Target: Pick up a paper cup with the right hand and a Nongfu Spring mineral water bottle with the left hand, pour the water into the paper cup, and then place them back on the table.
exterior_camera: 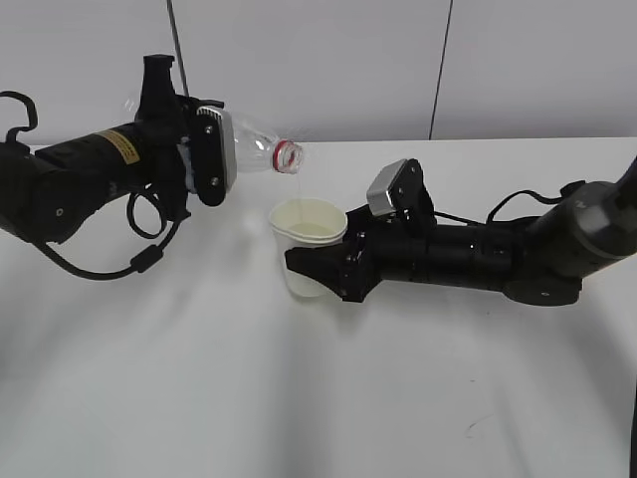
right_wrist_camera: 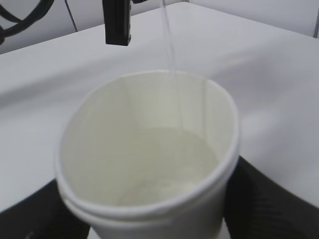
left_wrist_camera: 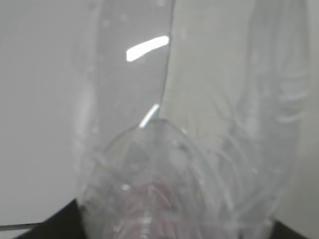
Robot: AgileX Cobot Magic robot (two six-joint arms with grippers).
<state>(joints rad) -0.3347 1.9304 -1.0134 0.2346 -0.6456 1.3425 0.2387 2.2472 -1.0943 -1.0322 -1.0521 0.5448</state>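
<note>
**Middle blocked, near table open**

The tilted Nongfu Spring mineral water bottle (exterior_camera: 254, 147) in the left claw (exterior_camera: 204, 154) hangs just above the paper cup (exterior_camera: 307, 244), which the right claw (exterior_camera: 328, 271) grips. Both arms span the middle from left and right. The near half of the table (exterior_camera: 299, 398) lies open.

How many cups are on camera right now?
1. The cup is held by the right tool near the table's middle, just under the tilted bottle's mouth. No other cup shows, though the arms could hide one.
</note>
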